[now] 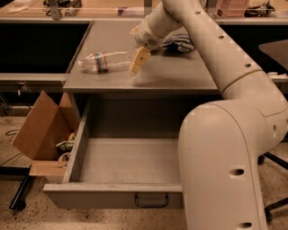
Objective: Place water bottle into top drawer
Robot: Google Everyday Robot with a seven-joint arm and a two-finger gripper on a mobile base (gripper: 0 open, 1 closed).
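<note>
- In the camera view, the gripper [139, 60] hangs low over the table [180, 75], just beside the right end of the water bottle [108, 60]. Its tan, wedge-shaped tip points down and to the left.
- Whether the gripper is open or closed cannot be told from this angle. Nothing is seen in its hold, and it cannot be told whether it touches the bottle.
- The water bottle lies on its side near the table's left front edge. It is clear ribbed plastic, with its cap to the left and a blue, red and white band near that end.
- The arm [225, 58] is smooth, cream and tubular. It reaches from the bulky rounded body at the right up and over the table's back right part.
- A dark blue-and-white snack bag [181, 42] lies behind the arm, well apart from the bottle.
- The table top is flat, dull grey metal with a straight front edge.
- The top drawer [130, 159] is pulled fully out below the table. It is a wide, deep grey metal tray with plain walls, a flat front panel and a small dark wire handle [151, 200] at its centre. The robot's body hides its right part.
- A brown cardboard box [38, 130] with open flaps stands on the floor, left of the drawer, with small items inside.
- The floor [90, 220] is speckled stone. A pale wooden counter [103, 8] runs along the back.
</note>
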